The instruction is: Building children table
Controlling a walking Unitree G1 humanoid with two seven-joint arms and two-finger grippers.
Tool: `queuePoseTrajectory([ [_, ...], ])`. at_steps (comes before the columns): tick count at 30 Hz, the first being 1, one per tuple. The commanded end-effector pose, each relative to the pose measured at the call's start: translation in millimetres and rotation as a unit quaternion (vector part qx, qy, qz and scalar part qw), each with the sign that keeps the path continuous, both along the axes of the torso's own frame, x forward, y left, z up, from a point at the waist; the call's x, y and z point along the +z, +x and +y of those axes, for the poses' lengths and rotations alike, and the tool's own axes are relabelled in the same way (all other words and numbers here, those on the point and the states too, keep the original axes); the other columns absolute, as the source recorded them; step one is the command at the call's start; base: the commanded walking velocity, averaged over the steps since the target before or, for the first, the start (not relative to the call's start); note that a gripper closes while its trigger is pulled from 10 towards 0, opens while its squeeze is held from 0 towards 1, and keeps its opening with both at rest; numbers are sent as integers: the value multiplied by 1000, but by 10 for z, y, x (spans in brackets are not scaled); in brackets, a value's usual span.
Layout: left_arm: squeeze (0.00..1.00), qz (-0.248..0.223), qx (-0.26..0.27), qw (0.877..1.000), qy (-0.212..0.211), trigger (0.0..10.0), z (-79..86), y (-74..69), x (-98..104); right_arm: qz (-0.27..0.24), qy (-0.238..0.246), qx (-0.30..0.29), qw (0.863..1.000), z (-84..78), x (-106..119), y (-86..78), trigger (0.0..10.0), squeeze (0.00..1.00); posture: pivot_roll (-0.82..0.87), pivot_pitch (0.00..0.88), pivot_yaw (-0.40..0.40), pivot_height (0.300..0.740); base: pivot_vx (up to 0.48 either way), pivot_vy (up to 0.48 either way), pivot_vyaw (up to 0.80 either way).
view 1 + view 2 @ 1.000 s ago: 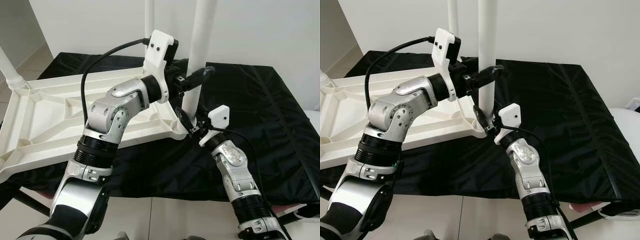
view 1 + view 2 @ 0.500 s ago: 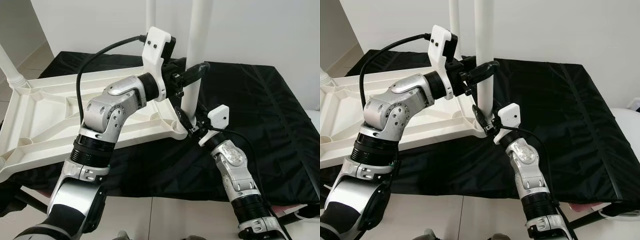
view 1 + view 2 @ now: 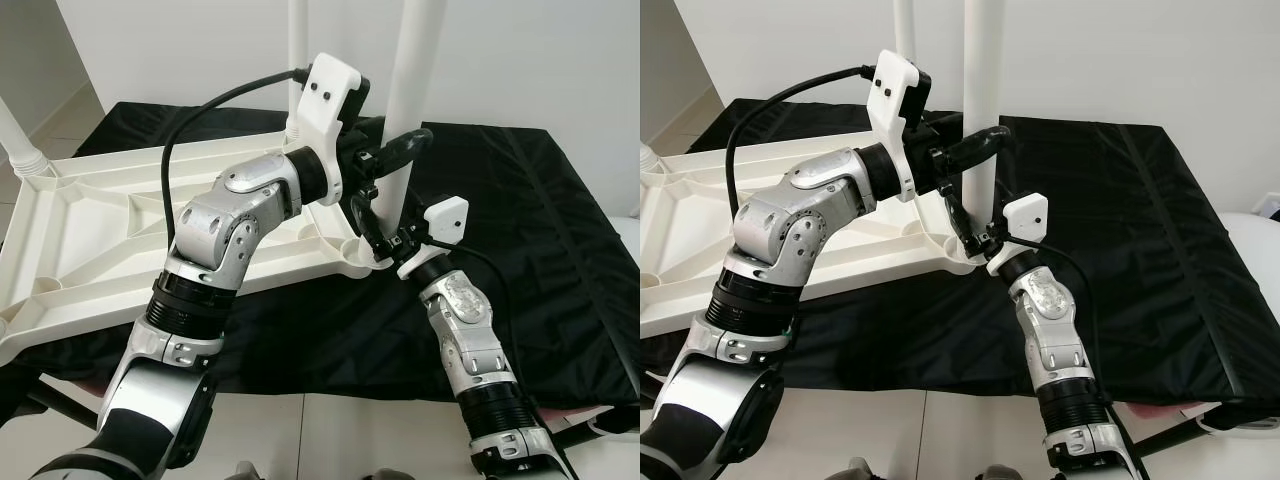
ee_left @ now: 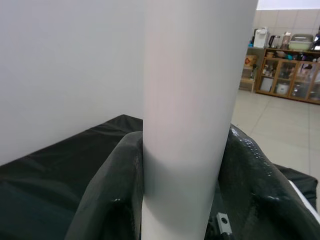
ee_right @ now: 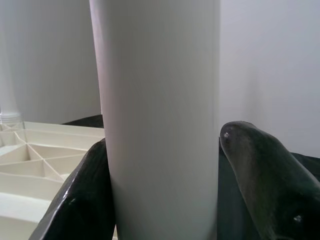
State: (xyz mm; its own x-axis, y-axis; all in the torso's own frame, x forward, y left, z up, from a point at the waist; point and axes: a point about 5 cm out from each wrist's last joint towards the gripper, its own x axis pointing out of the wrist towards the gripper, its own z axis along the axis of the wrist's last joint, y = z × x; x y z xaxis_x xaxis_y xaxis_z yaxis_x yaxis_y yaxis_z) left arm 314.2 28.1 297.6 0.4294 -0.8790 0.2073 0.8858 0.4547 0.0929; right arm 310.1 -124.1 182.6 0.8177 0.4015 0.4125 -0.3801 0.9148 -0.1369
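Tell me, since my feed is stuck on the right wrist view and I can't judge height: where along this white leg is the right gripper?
Observer: The right gripper is at the foot of the leg, just above a corner of the upturned tabletop.
Operator: And the left arm?
Observer: The left gripper is clamped on the same leg, higher up.
Operator: Any other legs standing?
Observer: Two: a rear leg behind this one, and a side leg at the tabletop's left end.
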Motion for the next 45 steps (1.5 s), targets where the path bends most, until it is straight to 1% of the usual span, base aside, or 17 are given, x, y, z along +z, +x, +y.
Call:
queuePoseTrajectory([
  [1,0,-36,49,998,-2,10000,21,12,112,5,17,-13,1000,6,11,-2,10000,0,-41,0,6,740,0,0,0],
  [3,0,-66,97,993,7,10000,74,54,144,14,30,-26,999,40,-13,-18,10000,0,-35,0,1,740,0,0,0],
  [4,0,-66,97,993,7,10000,74,54,144,14,30,-26,999,40,-13,-18,10000,0,-35,0,1,740,0,0,0],
  [6,0,-87,127,988,19,10000,118,80,162,25,34,-37,998,57,-35,-25,10000,0,-35,0,0,740,0,0,0],
  [7,0,-87,127,988,19,10000,118,80,162,25,34,-37,998,57,-35,-25,10000,0,-35,0,0,740,0,0,0],
  [9,0,-109,158,981,30,10000,166,107,178,44,35,-52,997,65,-63,-17,10000,0,-34,0,-1,740,0,0,0],
  [10,0,-111,174,978,29,10000,188,128,181,52,38,-58,996,71,-69,-10,10000,0,-34,0,-4,740,0,0,0],
  [13,0,-111,174,978,29,10000,188,128,181,52,38,-58,996,71,-69,-10,10000,0,-34,0,-4,740,0,0,0],
  [16,0,-119,200,972,24,10000,212,151,198,66,44,-77,994,95,-62,8,10000,0,-34,0,-6,740,0,0,0],
  [21,0,-124,199,972,21,10000,192,133,211,62,38,-94,993,104,-32,37,10000,0,-30,0,-5,740,0,0,0],
  [23,0,-128,193,973,20,10000,167,118,211,46,15,-113,992,100,14,68,10000,0,-28,0,-5,740,0,0,0],
  [24,0,-128,193,973,20,10000,167,118,211,46,15,-113,992,100,14,68,10000,0,-28,0,-5,740,0,0,0],
  [26,0,-130,189,973,22,10000,143,110,209,24,-4,-127,992,118,79,92,10000,0,-25,0,-4,740,0,0,0],
  [28,0,-131,187,973,23,10000,133,108,206,18,-8,-129,991,128,101,97,10000,0,-24,0,-5,740,0,0,0],
  [35,0,-132,177,975,24,10000,95,93,199,6,-12,-124,992,173,143,103,10000,0,-25,0,0,740,0,0,0],
  [45,0,-134,167,977,23,10000,35,71,193,8,-11,-120,993,214,137,122,10000,0,-28,0,5,740,0,0,0],
])
